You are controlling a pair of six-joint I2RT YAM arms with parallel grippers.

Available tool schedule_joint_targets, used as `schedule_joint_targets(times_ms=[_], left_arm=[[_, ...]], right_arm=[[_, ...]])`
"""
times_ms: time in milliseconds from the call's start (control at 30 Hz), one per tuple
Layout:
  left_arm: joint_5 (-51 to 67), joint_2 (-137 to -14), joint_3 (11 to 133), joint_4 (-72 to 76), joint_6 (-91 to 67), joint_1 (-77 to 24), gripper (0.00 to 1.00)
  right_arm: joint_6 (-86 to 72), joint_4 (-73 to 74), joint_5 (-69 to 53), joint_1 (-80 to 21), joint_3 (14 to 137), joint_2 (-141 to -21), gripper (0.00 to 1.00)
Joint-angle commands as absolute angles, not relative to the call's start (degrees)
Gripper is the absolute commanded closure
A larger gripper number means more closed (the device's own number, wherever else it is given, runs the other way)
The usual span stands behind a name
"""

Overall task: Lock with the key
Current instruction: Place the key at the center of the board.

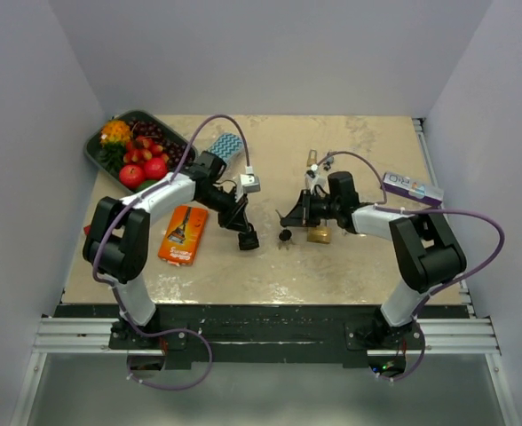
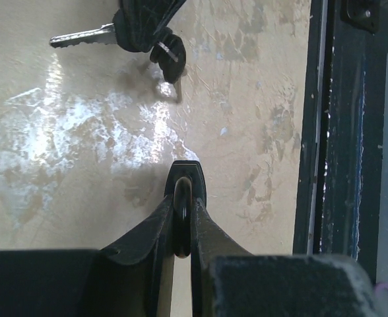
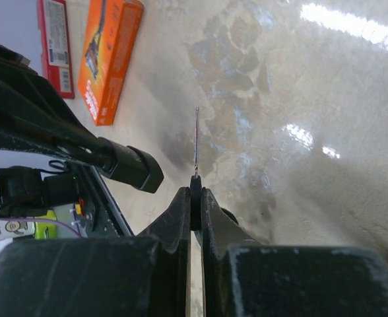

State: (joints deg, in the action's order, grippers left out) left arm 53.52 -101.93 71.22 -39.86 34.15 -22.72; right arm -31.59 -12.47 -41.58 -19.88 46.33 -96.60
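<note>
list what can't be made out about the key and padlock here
The padlock keyhole: top external view, too small.
The key teeth: right wrist view, blade seen edge-on.

The left arm folds at its elbow on the outer left, and the forearm runs inward. Its wrist turns the left pincer down and toward the middle, with the fingers closed on the shackle of a padlock. The right arm bends at its elbow on the right and reaches inward. The right pincer is clamped on a key. The two pincers are near each other but apart.
</note>
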Motion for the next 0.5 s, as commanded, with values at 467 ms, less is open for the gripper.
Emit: schedule_joint_targets(times_ms=[467], left_arm=[[54.2, -113.6, 75.8, -36.8, 33.0, -25.8, 1.00]], right_arm=[[-32.8, -17.9, -39.4, -20.9, 46.8, -103.4, 1.00]])
